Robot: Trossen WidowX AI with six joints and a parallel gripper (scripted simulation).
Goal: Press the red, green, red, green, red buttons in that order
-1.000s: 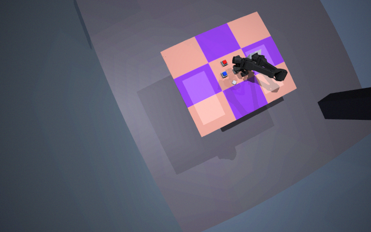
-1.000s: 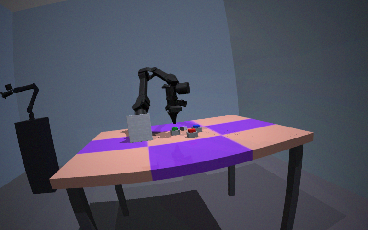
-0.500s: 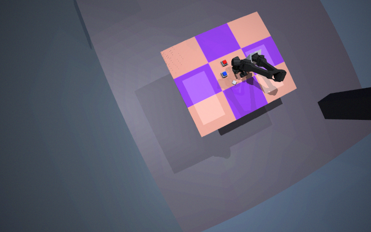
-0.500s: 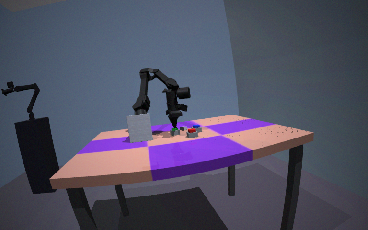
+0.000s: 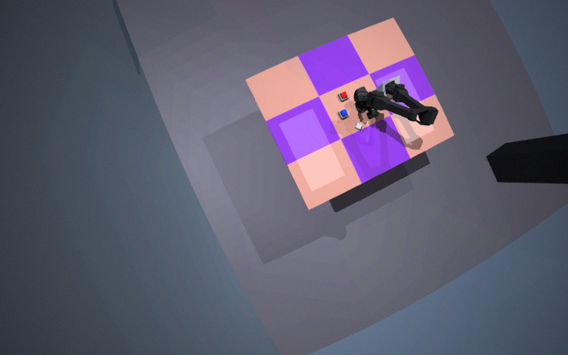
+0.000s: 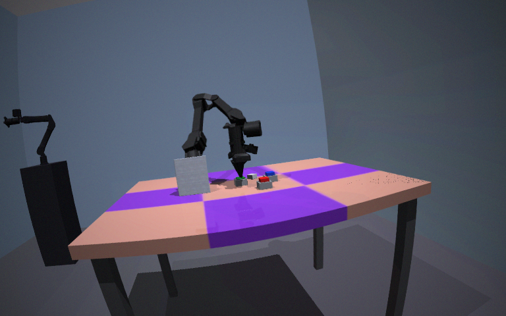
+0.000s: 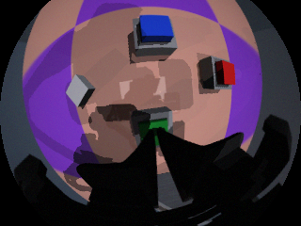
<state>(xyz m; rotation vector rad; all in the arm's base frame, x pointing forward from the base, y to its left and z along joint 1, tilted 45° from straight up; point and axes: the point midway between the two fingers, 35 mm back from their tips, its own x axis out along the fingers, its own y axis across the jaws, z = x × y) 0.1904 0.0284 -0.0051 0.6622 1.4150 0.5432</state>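
On the table (image 5: pixel 324 62) (image 6: pixel 149 230) (image 7: pixel 108 75) were three push-buttons, one red (image 5: pixel 343 95) (image 6: pixel 263 179) (image 7: pixel 227 72), one blue (image 5: pixel 343 112) (image 6: pixel 269 173) (image 7: pixel 156 28) and one green (image 6: pixel 240 178) (image 7: pixel 151 127), and one whitish block (image 5: pixel 359 126) (image 6: pixel 252 176) (image 7: pixel 80 90).

Desk (image 5: pixel 333 62) (image 6: pixel 276 214): smooth top, faint sheen, pale reflected patches toward corners and edge in top view. Arm (image 5: pixel 393 106) (image 6: pixel 197 119): black, matt, plastic-looking. Upright panel near desk's edge (image 6: pixel 192 176): light grey, slightly rough, faintly streaked. Button caps, red (image 5: pixel 343 95) (image 6: pixel 263 179) (image 7: pixel 226 72) and blue (image 5: pixel 343 112) (image 6: pixel 269 173) (image 7: pixel 156 28): smooth, plastic-looking. Desk legs (image 6: pixel 403 245): dark, smooth; material unclear.
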